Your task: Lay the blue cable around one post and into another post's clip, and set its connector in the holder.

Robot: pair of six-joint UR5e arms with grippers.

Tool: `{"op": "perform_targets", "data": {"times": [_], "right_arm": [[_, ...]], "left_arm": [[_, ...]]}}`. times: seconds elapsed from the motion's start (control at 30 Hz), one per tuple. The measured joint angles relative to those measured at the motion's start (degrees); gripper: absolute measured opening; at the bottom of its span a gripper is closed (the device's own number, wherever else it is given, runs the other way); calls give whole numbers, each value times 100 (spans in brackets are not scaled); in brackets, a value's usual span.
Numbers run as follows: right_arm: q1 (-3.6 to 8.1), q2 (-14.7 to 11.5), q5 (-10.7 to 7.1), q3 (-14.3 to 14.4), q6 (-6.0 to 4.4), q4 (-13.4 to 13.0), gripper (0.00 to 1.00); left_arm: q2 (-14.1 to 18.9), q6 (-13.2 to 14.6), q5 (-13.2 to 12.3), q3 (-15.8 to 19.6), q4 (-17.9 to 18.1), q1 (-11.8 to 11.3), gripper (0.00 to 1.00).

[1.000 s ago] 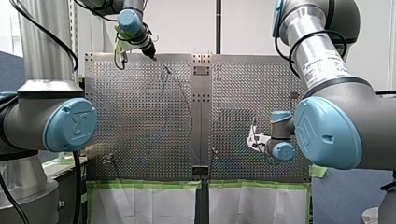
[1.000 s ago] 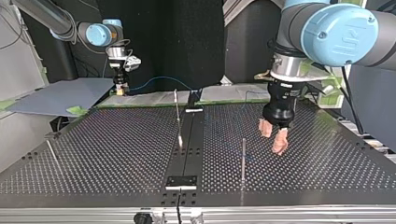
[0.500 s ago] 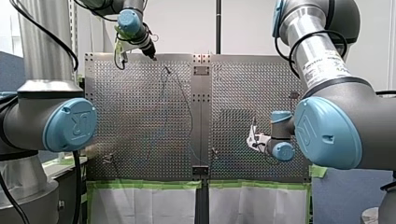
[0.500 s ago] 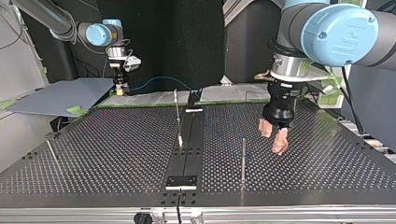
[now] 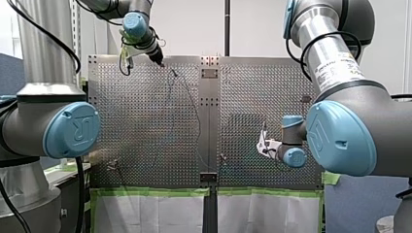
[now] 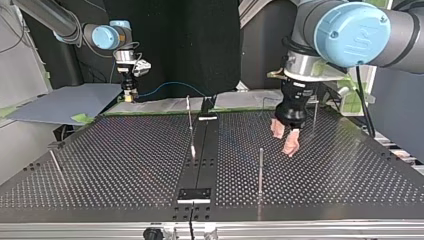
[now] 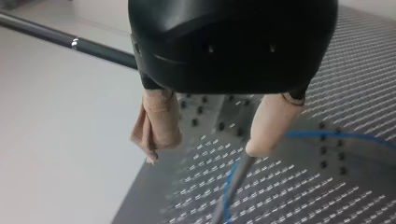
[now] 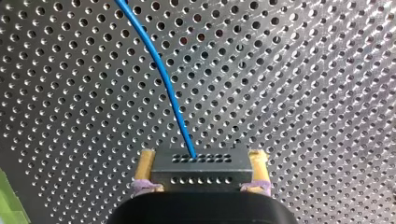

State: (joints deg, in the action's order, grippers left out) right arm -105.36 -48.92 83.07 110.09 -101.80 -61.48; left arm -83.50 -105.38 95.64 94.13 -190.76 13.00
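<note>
right gripper [image 8: 201, 167] clamps connector [image 8: 201, 175]; arm label [image 5: 336, 69] perhaps reads 'universal robots'.

near post [image 6: 260, 170] and far post [image 6: 315, 117] stand close around my left arm's jaws.

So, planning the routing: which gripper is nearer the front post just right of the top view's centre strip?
Left. My left gripper hovers open just beyond the post; my right gripper is far across the table, holding the connector.
</note>
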Motion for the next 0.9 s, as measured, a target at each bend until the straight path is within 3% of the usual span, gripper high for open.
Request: {"op": "perform_targets", "data": {"times": [0.27, 0.47, 0.67, 0.9], "right_arm": [[-19, 0, 9, 1, 19, 40, 0], [-33, 0, 27, 1, 34, 80, 0], [-33, -7, 34, 0, 70, 116, 0], [-40, -19, 38, 0, 208, 188, 0]], "left_arm": [[266, 420, -290, 461, 205, 157, 100], [179, 456, -378, 832, 561, 389, 100], [-149, 313, -142, 1190, 917, 729, 100], [-588, -95, 289, 1632, 1357, 1169, 100]]}}
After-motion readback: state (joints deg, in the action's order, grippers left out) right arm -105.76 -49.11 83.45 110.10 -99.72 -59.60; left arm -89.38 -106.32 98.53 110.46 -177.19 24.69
